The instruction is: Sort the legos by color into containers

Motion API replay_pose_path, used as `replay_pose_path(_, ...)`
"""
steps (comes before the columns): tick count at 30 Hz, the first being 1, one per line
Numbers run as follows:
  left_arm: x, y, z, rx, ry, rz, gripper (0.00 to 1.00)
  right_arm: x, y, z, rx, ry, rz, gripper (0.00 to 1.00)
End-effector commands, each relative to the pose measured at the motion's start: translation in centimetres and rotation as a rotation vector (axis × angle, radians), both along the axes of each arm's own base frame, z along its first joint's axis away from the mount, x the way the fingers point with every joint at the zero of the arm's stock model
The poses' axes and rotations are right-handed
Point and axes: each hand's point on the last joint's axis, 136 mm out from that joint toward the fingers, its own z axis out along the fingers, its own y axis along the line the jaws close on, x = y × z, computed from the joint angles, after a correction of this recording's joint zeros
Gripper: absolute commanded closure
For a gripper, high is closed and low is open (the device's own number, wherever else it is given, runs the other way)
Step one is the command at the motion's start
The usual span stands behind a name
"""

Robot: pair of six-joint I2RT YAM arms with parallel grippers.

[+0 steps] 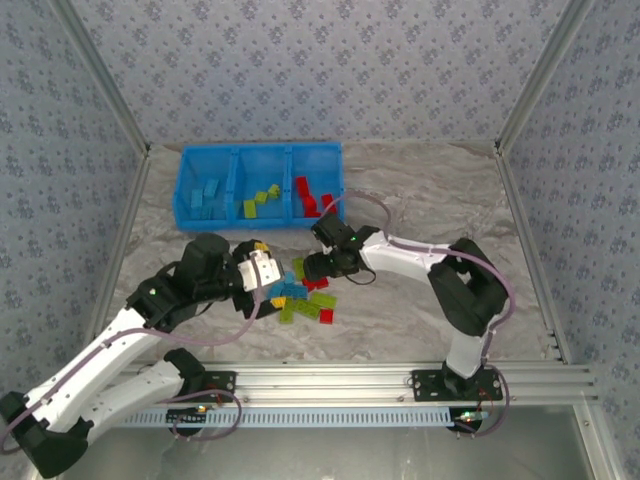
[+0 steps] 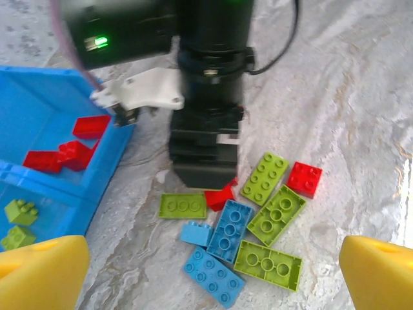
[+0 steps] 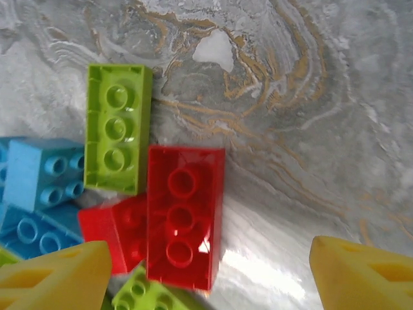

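The three joined blue bins (image 1: 232, 170) stand at the back; the left one holds light blue bricks (image 1: 207, 195), the middle one lime green (image 1: 262, 197), the right one red (image 1: 310, 197). A pile of loose legos (image 1: 305, 298) lies in front of them. My right gripper (image 3: 206, 278) is open and low over an upside-down red brick (image 3: 184, 216), which lies between its yellow fingertips (image 3: 55, 278) without being touched. My left gripper (image 2: 210, 278) hangs open above blue (image 2: 229, 229) and green bricks (image 2: 268, 263), holding nothing.
In the left wrist view the right arm's black gripper (image 2: 203, 155) stands over a red brick (image 2: 221, 196) close to the bin corner (image 2: 106, 165). Metal frame rails (image 1: 400, 380) run along the near edge. Bare marbled table (image 1: 430, 200) lies to the right.
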Motion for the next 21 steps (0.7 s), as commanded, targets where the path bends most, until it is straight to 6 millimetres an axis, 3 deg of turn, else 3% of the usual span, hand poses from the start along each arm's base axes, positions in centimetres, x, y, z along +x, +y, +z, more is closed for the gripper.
replay_pose_path(1, -0.6, -0.9, 0.6, -0.010, -0.061, -0.102, 0.01, 0.3, 0.5, -0.4, -0.026, 0.024, -0.010, 0.28)
replay_pose_path(6, -0.8, -0.4, -0.9, 0.007, -0.061, -0.090, 0.01, 0.3, 0.5, -1.9, -0.044, 0.047, -0.035, 0.45)
replay_pose_path(9, -0.9, -0.3, -0.9, -0.006, -0.078, -0.089, 0.01, 0.2, 0.2, -2.6, -0.062, 0.060, -0.042, 0.49)
replay_pose_path(14, -0.8, -0.1, -0.9, -0.001, -0.092, -0.083, 0.01, -0.1, -0.3, -2.4, -0.075, 0.064, -0.036, 0.65)
replay_pose_path(17, -0.7, 0.1, -0.7, -0.006, -0.114, -0.070, 0.01, 0.3, -0.8, 0.3, -0.055, 0.010, -0.050, 0.67)
replay_pose_path(21, 0.1, 0.6, -0.2, -0.022, -0.182, -0.027, 0.01, 1.6, -0.4, 8.1, 0.051, -0.204, -0.023, 0.67)
